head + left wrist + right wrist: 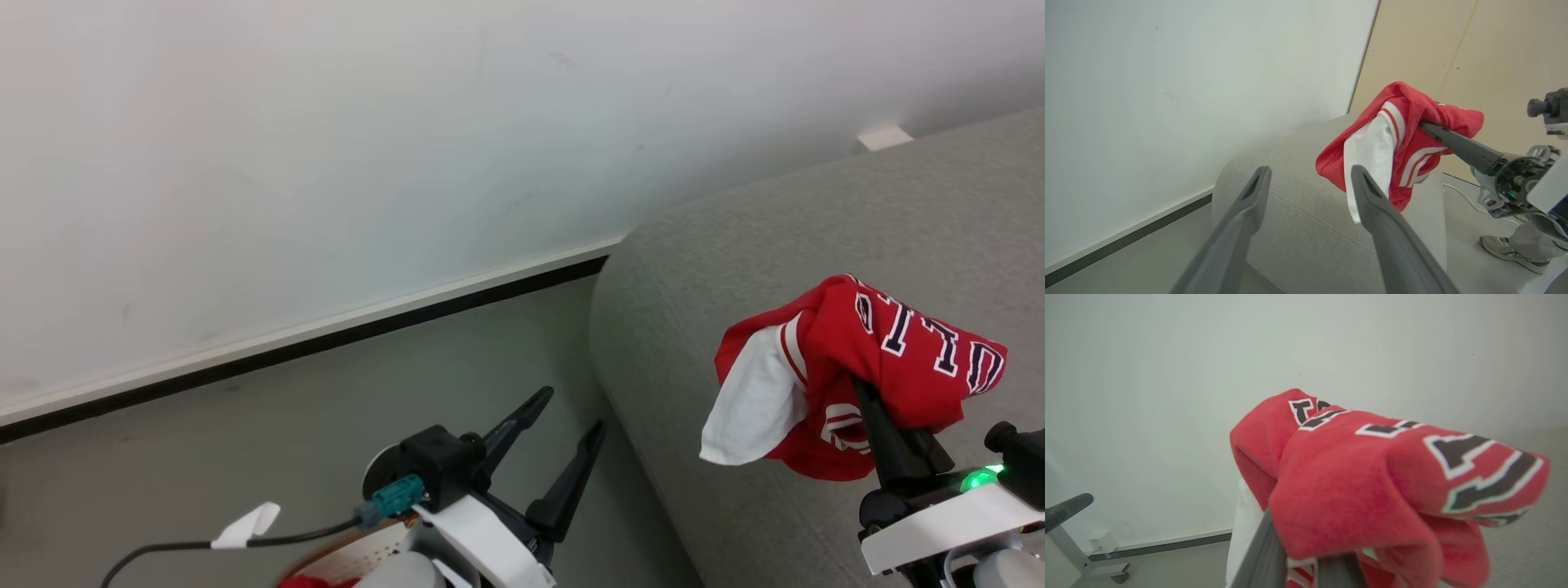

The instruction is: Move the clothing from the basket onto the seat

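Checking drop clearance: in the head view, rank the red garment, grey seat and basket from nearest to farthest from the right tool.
1. The red garment: clamped in the right tool and draped over its fingers.
2. The seat: right side of the view, beneath and behind the tool.
3. The basket: bottom-left edge, beyond the seat's side, under the open left tool.

Pale wall (326,122) up top, a dark skirting strip (326,340) along its foot, grey floor (286,425) below. Off to one side there's a beige panel (1474,53) and a person's shoe (1511,250) on the floor. A grey stand (1070,548) sits by the wall.
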